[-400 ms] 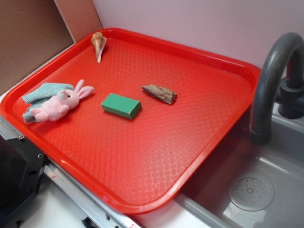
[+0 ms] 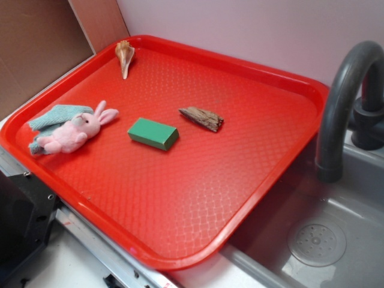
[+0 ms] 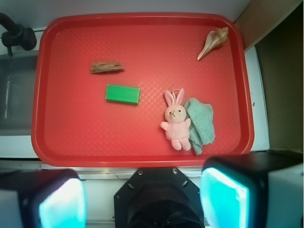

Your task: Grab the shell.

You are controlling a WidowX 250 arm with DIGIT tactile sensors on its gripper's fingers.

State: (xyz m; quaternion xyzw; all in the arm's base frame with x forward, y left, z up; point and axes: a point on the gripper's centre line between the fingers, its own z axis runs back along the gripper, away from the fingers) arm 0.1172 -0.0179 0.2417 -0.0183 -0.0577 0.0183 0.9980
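Exterior view: red plastic tray (image 2: 252,180), waffle-textured floor w/ smooth raised rim, sat beside a grey sink (image 2: 336,234) w/ curved dark faucet (image 2: 342,90). The shell (image 2: 124,56), tan-cream spiral, wide round top tapering to pale point, lay in the far left corner, just inside the rim. Green rectangular block (image 2: 153,133) mid-tray; right of it a flat, rough, dark-brown bark-like piece (image 2: 201,118). Pink plush bunny (image 2: 75,132) near left edge, lying partly on a teal knit cloth (image 2: 54,117). No arm in shot.

Wrist view: gripper (image 3: 142,194) hovered off the tray's near edge, well apart from shell (image 3: 213,42), at upper right here. Fingers (image 3: 223,194) w/ glossy cyan pads spread wide, holding nothing.
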